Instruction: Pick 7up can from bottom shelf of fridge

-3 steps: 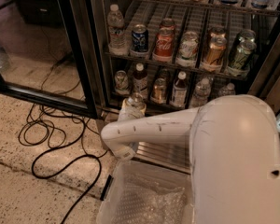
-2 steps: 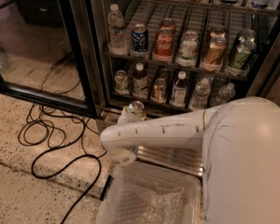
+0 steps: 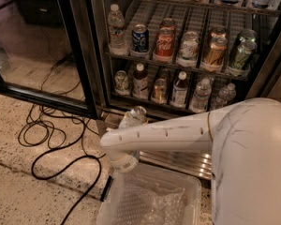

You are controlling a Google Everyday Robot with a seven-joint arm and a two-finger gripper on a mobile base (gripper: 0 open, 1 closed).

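The 7up can (image 3: 136,112), silvery with a pale label, hangs in the air in front of the fridge's lower frame, just above my white forearm. My gripper (image 3: 127,127) is shut on it, mostly hidden behind the arm and the can. The fridge (image 3: 82,55) stands open ahead. Its bottom shelf (image 3: 131,99) is a wire rack that holds a small can at the left, a gold can and several bottles. The rack above holds more cans and a bottle.
A clear plastic bin (image 3: 107,205) lined with bubble wrap stands on the floor below my arm. The louvred steel grille (image 3: 187,162) runs under the shelf. The open glass door (image 3: 28,46) stands at the left. Black cables (image 3: 51,142) loop over the speckled floor.
My arm has drawn back and slightly down from the fridge, and the can has moved with it, away from the bottom shelf.
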